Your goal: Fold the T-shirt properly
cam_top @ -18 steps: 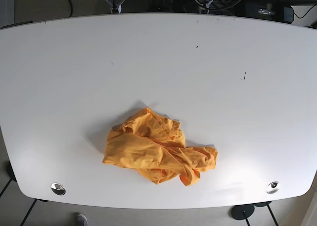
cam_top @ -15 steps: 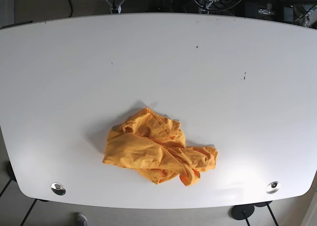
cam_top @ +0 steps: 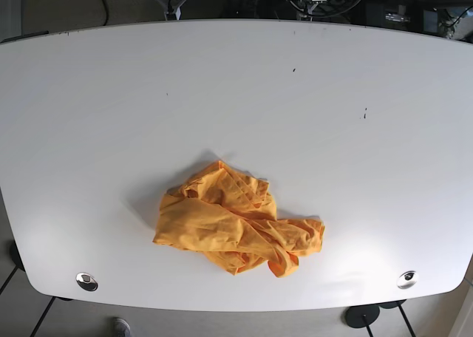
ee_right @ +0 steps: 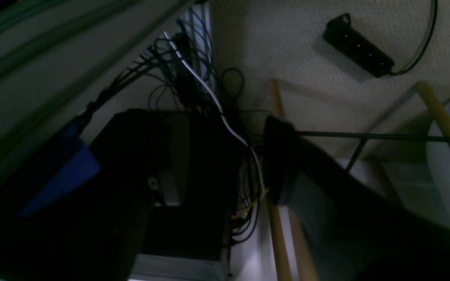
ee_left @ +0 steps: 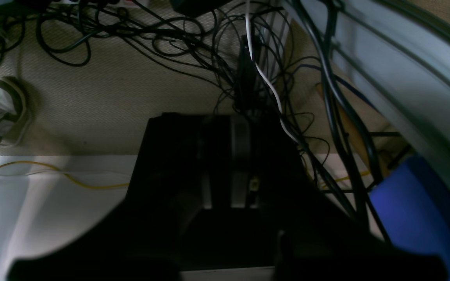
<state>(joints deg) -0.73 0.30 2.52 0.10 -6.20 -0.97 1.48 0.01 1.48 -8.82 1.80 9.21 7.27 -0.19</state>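
The orange T-shirt lies crumpled in a heap on the white table, a little in front of the middle. Both grippers show partly at the top edge of the base view. My left gripper is a dark shape in the left wrist view, hanging over the carpet and cables behind the table. My right gripper is a dark shape in the right wrist view, also off the table. Both are too dark to tell how the jaws stand. Nothing shows between them.
Two round metal fittings sit near the table's front corners. Tangled cables and a blue object lie below the left wrist. A power strip and chair legs lie below the right wrist.
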